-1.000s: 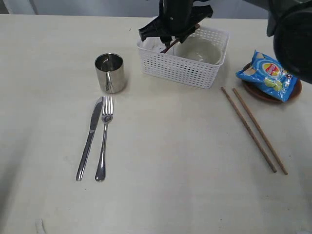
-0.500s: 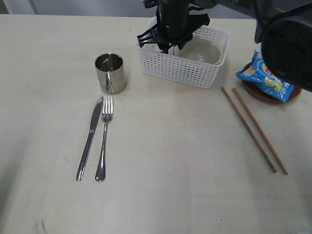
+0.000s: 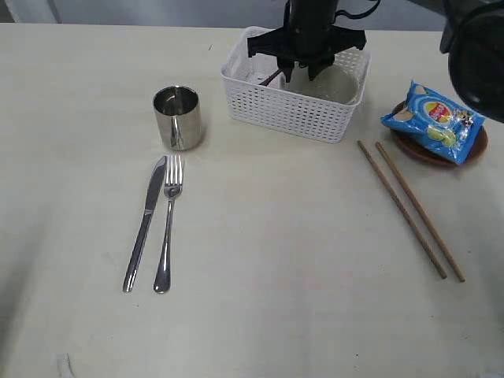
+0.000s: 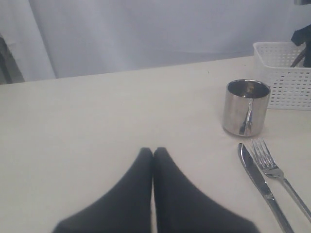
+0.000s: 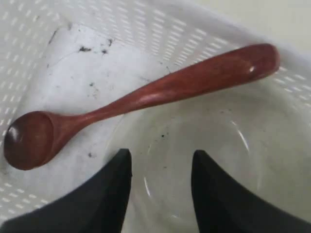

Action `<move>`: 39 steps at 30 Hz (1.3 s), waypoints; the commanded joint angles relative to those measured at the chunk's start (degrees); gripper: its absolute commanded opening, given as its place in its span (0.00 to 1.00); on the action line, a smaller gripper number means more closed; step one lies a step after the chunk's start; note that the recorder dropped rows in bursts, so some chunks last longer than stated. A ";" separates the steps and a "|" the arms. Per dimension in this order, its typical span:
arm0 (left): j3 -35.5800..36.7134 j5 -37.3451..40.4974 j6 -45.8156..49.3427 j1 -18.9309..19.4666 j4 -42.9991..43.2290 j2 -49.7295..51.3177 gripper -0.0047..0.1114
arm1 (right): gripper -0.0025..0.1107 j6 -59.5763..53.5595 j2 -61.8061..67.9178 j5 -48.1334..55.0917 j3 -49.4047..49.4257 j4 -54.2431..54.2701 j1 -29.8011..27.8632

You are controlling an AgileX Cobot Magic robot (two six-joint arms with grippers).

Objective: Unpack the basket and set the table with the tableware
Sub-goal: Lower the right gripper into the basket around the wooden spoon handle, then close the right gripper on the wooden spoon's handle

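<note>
The white basket [image 3: 293, 109] stands at the back of the table [image 3: 276, 299]. In it lie a white bowl [image 3: 340, 83] and a reddish-brown wooden spoon [image 5: 146, 97], whose handle rests over the bowl [image 5: 228, 155]. My right gripper [image 3: 302, 72] hangs open over the basket, its tips [image 5: 162, 155] above the bowl's rim beside the spoon, holding nothing. The steel cup [image 3: 179, 116], knife [image 3: 146, 220] and fork [image 3: 168, 228] lie on the left, the chopsticks [image 3: 409, 209] on the right. My left gripper [image 4: 153, 151] is shut and empty, high over the table, well away from the cup [image 4: 245, 107].
A blue snack bag [image 3: 433, 120] lies on the dark brown plate [image 3: 421, 151] at the right edge. The basket's lattice wall [image 5: 146, 29] closely surrounds the spoon and bowl. The knife [image 4: 260, 182] and fork [image 4: 277, 172] lie below and to the right of my left gripper.
My right gripper has shifted right along the basket, from its left end to over the bowl's edge. Nothing else has moved.
</note>
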 commanded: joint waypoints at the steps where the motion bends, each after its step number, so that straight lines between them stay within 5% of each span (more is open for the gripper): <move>1: 0.10 -0.45 -0.20 0.08 -0.21 -0.15 0.04 | 0.37 -0.92 -0.92 -0.19 -0.36 0.82 -0.15; 19: 0.10 -0.45 -0.20 0.08 -0.21 -0.15 0.04 | 0.33 -5.45 -11.49 1.74 5.39 3.23 -1.25; 22: 0.10 -0.45 -0.20 0.08 -0.21 -0.15 0.04 | 0.24 -3.68 -15.07 -4.47 11.93 3.56 -1.25; 30: 0.10 -0.45 -0.20 0.08 -0.21 -0.15 0.04 | 0.23 2.71 -23.30 -28.70 32.38 4.31 -1.50; 39: 0.10 -0.45 -0.20 0.08 -0.09 -0.15 0.04 | 0.23 14.86 -21.01 -43.44 37.29 4.31 -1.67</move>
